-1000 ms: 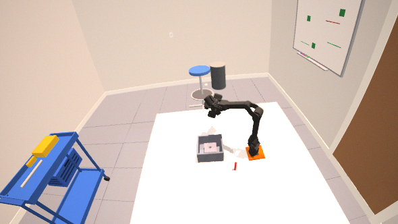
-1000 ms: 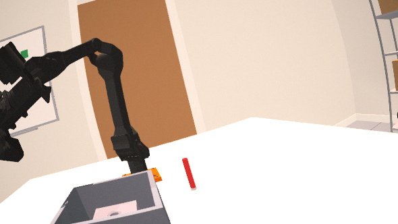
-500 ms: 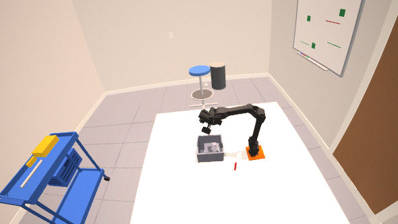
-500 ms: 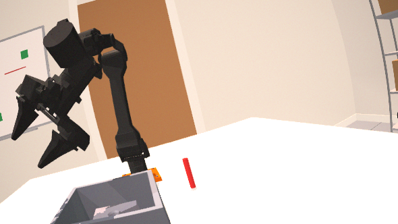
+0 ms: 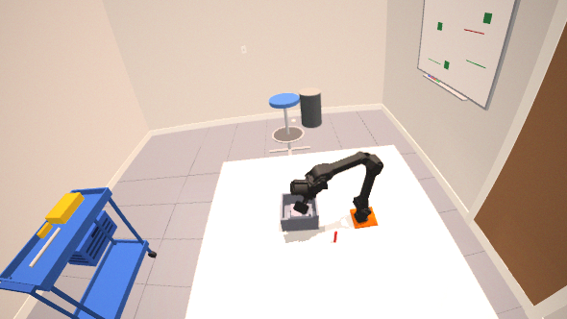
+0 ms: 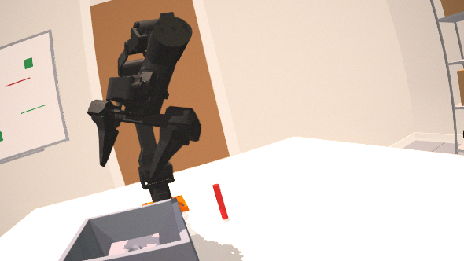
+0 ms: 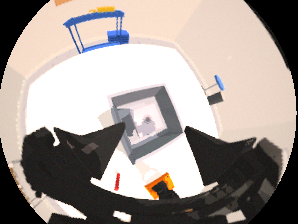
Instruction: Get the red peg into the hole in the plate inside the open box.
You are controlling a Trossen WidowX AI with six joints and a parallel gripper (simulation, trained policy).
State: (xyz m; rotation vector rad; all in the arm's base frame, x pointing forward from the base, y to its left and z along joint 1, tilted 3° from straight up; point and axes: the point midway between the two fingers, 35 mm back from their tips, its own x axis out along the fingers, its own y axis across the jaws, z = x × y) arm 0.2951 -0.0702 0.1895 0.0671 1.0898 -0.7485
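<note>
The red peg point(image 5: 335, 236) point(image 6: 220, 202) point(image 7: 117, 181) stands upright on the white table, outside the box and between it and the robot's base on the near side in the top view. The open grey box point(image 5: 300, 224) point(image 6: 134, 214) point(image 7: 172, 112) holds a pale plate point(image 6: 118, 247) point(image 7: 156, 112) at its bottom, with a round hole near the plate's middle in the wrist view. My gripper point(image 6: 127, 170) point(image 7: 155, 127) is open and empty, with its fingers wide apart. It hangs above the box, well clear of the peg. In the top view the arm partly covers the box and plate.
The arm's orange base plate point(image 5: 373, 222) point(image 6: 182, 204) point(image 7: 153, 188) is to the right of the box in the top view. The box walls rise around the plate. A blue cart point(image 5: 110, 269) point(image 7: 94, 19) and a blue stool point(image 5: 284, 100) point(image 7: 219, 83) are away from the table.
</note>
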